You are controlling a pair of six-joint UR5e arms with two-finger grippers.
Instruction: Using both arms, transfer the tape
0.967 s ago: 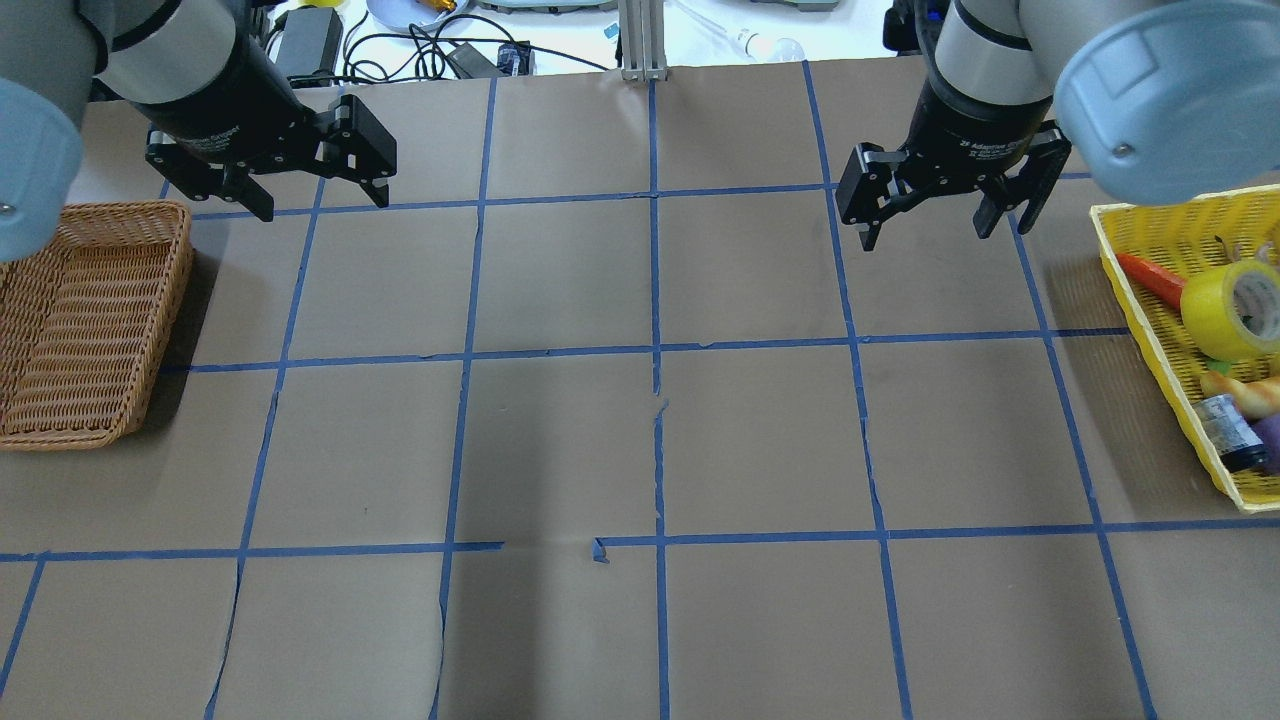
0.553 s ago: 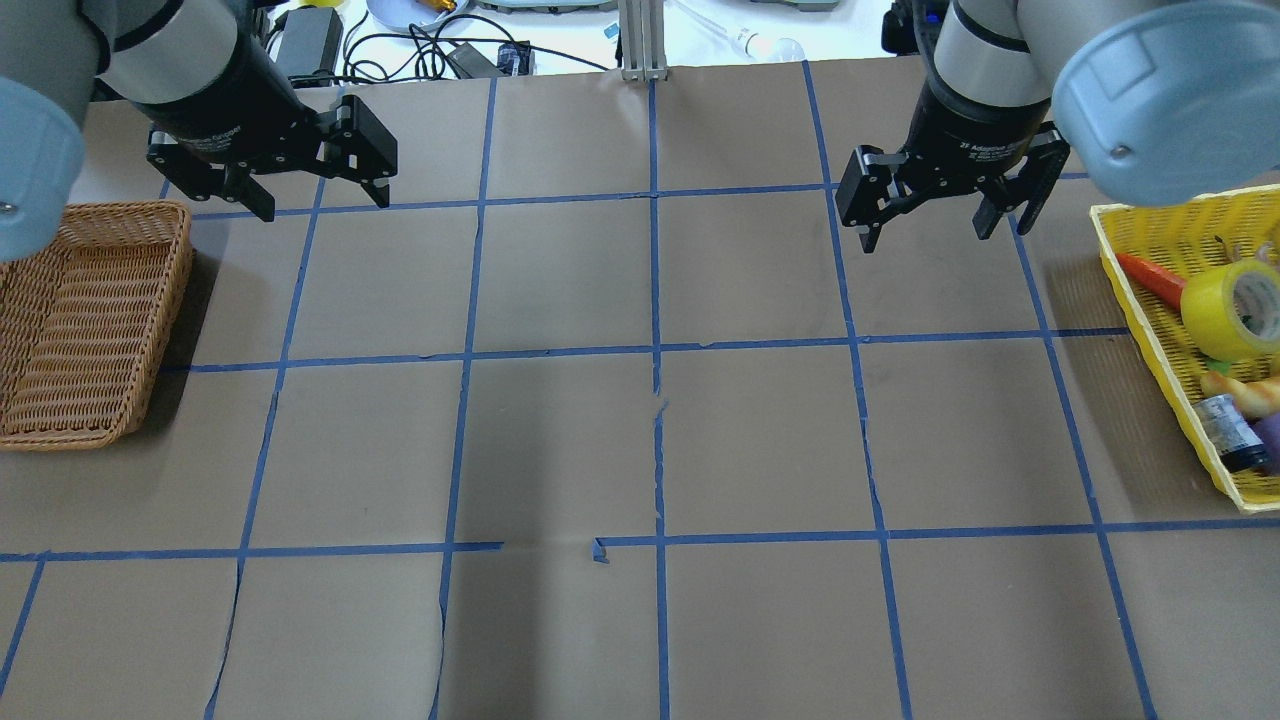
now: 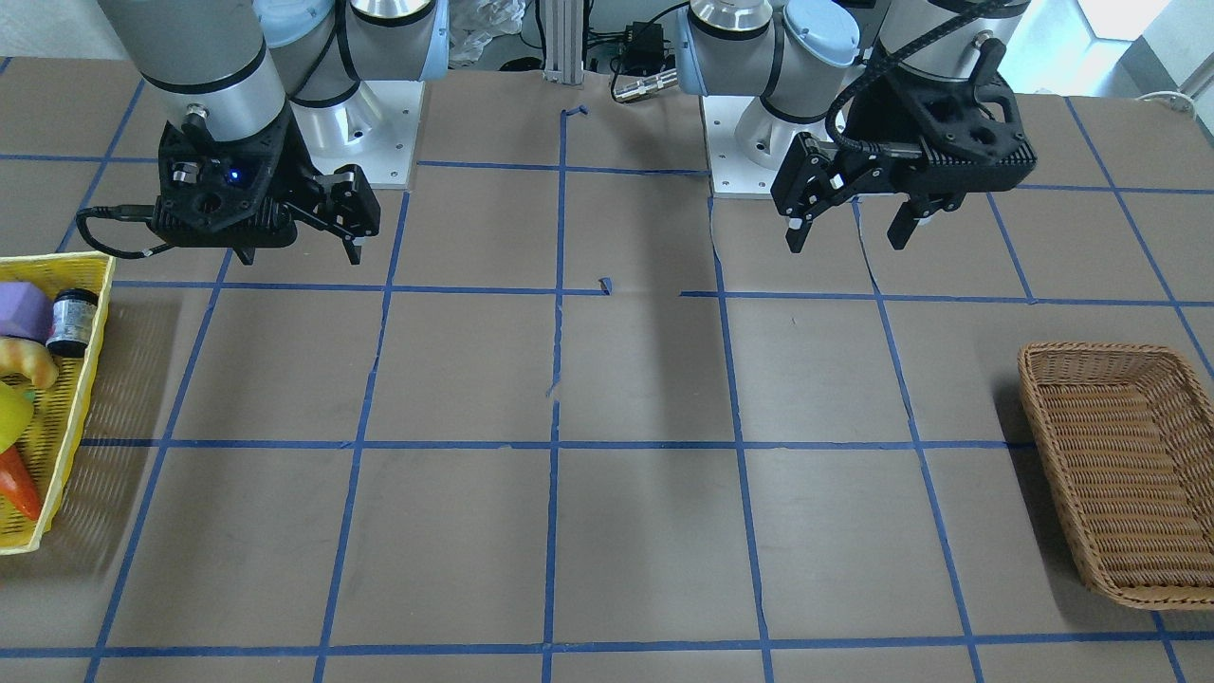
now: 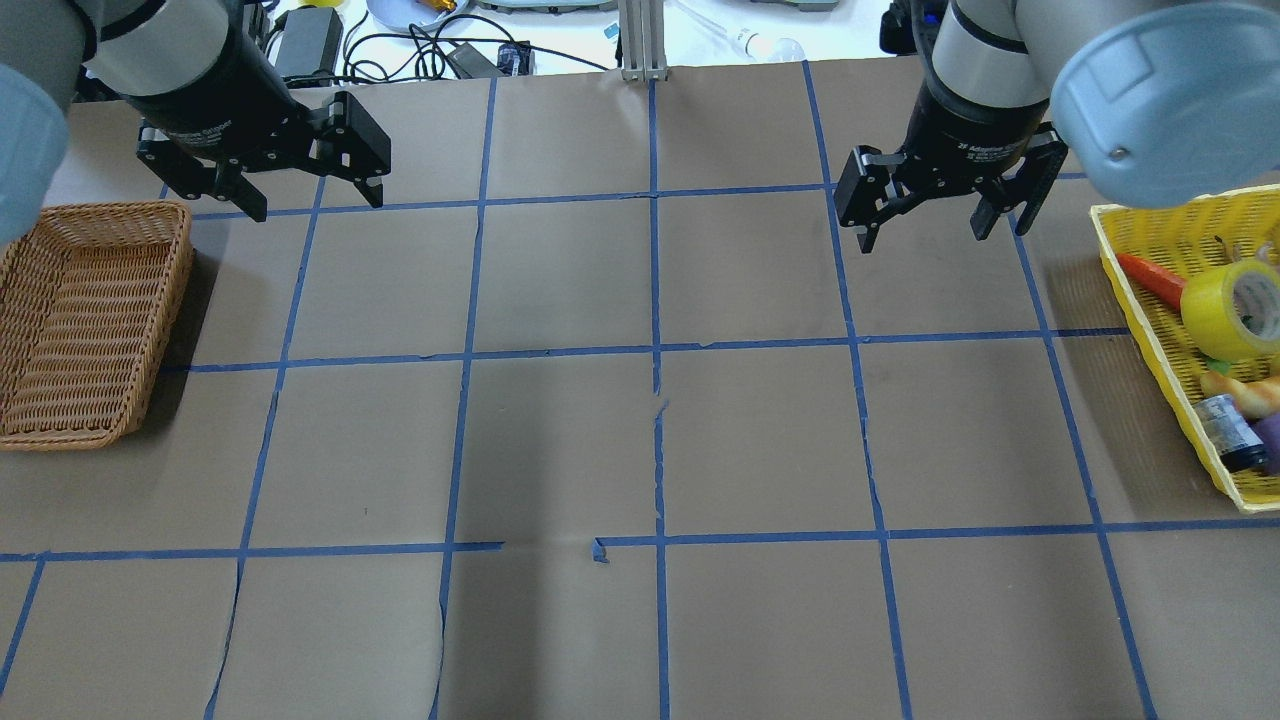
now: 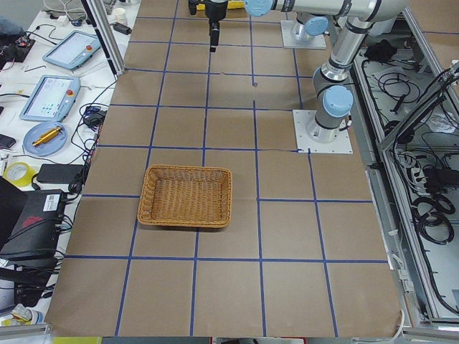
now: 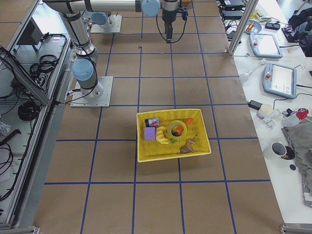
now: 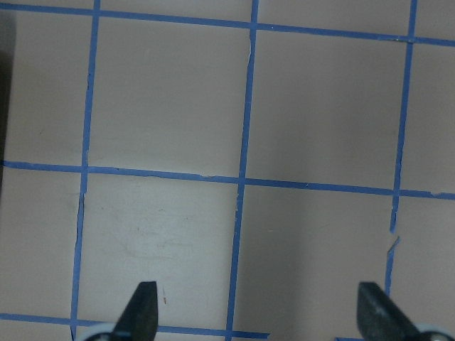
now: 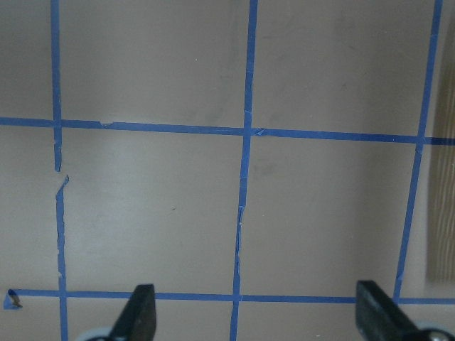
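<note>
One tape (image 4: 1232, 308) sits in the yellow basket (image 4: 1170, 225). Two grippers, both spread wide and empty: right gripper (image 4: 926, 238) near it, left gripper (image 4: 316, 206) and one wicker basket (image 4: 150, 330) well away.

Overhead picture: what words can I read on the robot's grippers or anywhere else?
"2F Adaptive": white print on the black body of the right gripper; the rest is too small.
On the left gripper: white print, too blurred to read.
On the bottle in the yellow basket: label too small to read.

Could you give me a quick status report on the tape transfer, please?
Left gripper open, empty. Right gripper open, empty. Tape in yellow basket, not yet picked. Toy carrot beside it.
</note>
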